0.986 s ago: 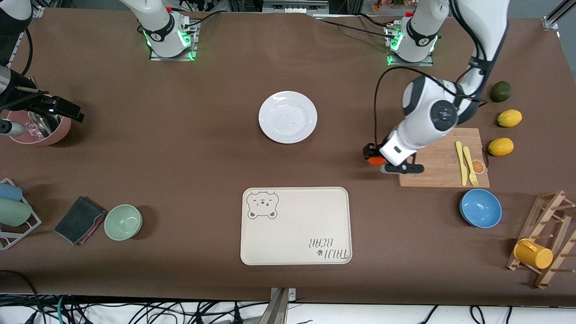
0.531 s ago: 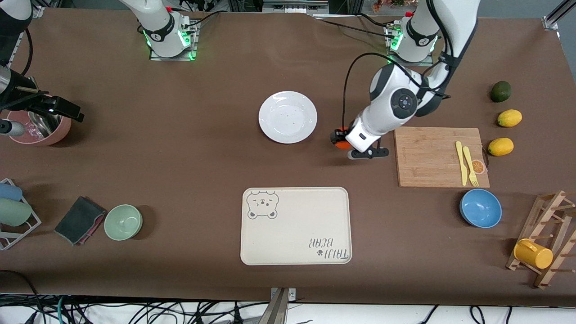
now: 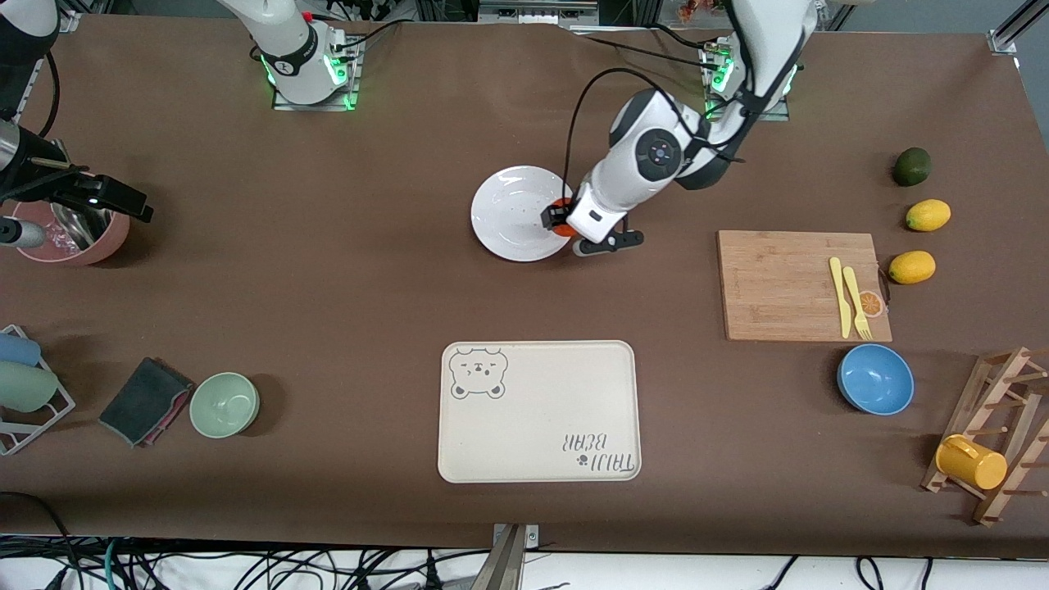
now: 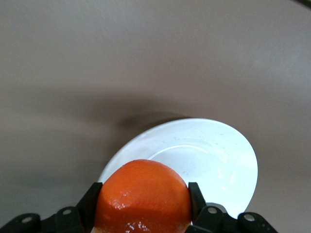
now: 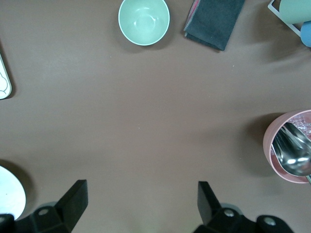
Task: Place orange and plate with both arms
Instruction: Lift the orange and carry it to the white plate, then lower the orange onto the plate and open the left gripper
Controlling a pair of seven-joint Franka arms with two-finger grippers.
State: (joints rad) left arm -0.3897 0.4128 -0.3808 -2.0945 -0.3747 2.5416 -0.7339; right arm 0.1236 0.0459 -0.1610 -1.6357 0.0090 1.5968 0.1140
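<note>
My left gripper (image 3: 560,223) is shut on the orange (image 3: 562,229), a bright orange-red fruit, and holds it in the air over the rim of the white speckled plate (image 3: 516,209) on the side toward the left arm's end of the table. In the left wrist view the orange (image 4: 142,196) fills the gap between the black fingers (image 4: 194,194), with the plate (image 4: 218,155) below it. My right gripper (image 5: 141,191) is open with nothing in it, high over bare table at the right arm's end, where that arm waits.
A cream bear tray (image 3: 538,410) lies nearer the front camera than the plate. A cutting board (image 3: 787,283) with yellow cutlery, a blue bowl (image 3: 875,378), two lemons (image 3: 928,215) and a mug rack (image 3: 996,434) sit toward the left arm's end. A green bowl (image 3: 224,404), a dark cloth (image 3: 146,400) and a pink pot (image 3: 78,233) sit toward the right arm's end.
My left gripper has carried the orange from beside the cutting board across to above the plate's rim. The right arm has not moved.
</note>
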